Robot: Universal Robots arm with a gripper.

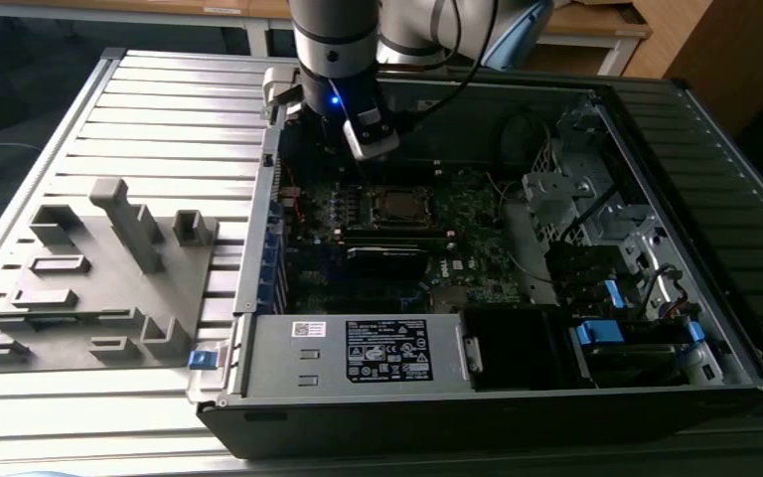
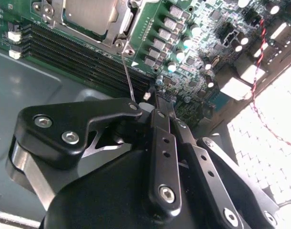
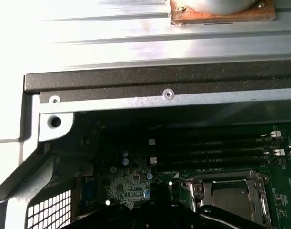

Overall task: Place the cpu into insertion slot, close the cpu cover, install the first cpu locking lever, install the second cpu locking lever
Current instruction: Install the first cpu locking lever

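Observation:
The cpu (image 1: 395, 206) lies in the insertion slot (image 1: 370, 215) on the green board, its silvery top showing in both wrist views (image 2: 90, 12) (image 3: 233, 200). The cpu cover (image 2: 120, 26) (image 3: 256, 182) lies flat around it as a silver frame. One thin wire locking lever (image 2: 127, 71) stands up from the socket corner, and its upper end passes behind the gripper's black linkage. My gripper (image 2: 159, 98) (image 1: 366, 157) hangs just beyond the socket, towards the far case wall. Its fingers (image 2: 157, 124) look pressed together, and I cannot tell whether they touch the lever.
Long black memory slots (image 2: 78, 57) (image 3: 216, 152) run beside the socket. A black card (image 1: 384, 260), the power supply (image 1: 355, 353) and a drive cage with blue tabs (image 1: 600, 333) crowd the case. A grey fixture block (image 1: 90, 278) sits on the exterior view's left.

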